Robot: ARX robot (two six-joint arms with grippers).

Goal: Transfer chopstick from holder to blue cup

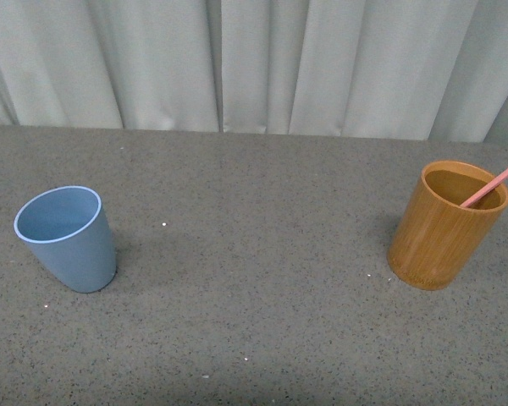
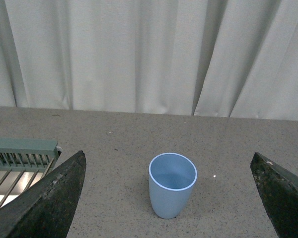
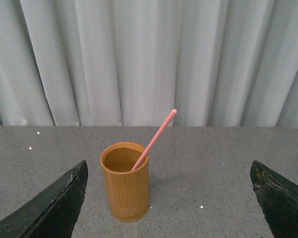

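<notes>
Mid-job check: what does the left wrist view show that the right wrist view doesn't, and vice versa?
Only left wrist: the blue cup, upright and empty, and a green slatted rack at the picture's edge. Only right wrist: the holder with the chopstick leaning in it, tip above the rim. Both: grey speckled table, white curtain, and that arm's own gripper, left gripper or right gripper, jaws wide apart, holding nothing.

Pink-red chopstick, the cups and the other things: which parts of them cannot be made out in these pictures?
- Thin pink-red chopstick: in the front view its top is cut off by the right edge. Its lower part is hidden inside the orange-brown bamboo holder, also in the right wrist view.
- Green slatted object: in the left wrist view it is cut off by the edge and partly covered by a dark gripper finger. What it is stays unclear.
</notes>
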